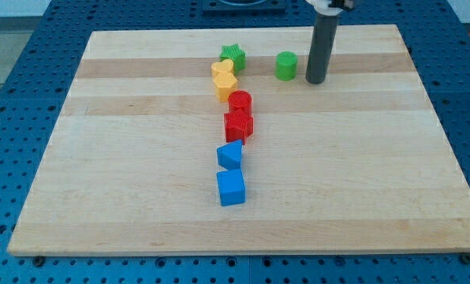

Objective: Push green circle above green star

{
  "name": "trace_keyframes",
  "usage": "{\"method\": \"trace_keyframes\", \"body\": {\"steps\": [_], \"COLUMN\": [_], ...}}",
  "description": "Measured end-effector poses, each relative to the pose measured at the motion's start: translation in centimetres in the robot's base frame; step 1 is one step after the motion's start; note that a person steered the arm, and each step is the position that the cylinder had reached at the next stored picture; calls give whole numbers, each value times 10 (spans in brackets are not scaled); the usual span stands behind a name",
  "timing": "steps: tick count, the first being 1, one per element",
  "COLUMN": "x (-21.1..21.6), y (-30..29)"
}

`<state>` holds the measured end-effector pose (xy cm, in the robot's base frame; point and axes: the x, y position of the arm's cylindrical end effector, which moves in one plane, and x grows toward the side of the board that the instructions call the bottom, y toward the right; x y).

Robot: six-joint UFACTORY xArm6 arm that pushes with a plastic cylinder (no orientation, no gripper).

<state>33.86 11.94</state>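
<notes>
My tip rests on the wooden surface just right of the green circle; the green star sits farther left. The rod-shaped end effector grips nothing.

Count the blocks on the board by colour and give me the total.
Green: 2, the green star and the green circle
Yellow: 2, one yellow block and another
Red: 2, the red circle and a red block
Blue: 2, one blue block and the blue cube
Total: 8
</notes>
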Motion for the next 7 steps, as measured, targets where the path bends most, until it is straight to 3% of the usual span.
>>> {"method": "trace_keyframes", "body": {"steps": [7], "x": [-130], "y": [-93]}}
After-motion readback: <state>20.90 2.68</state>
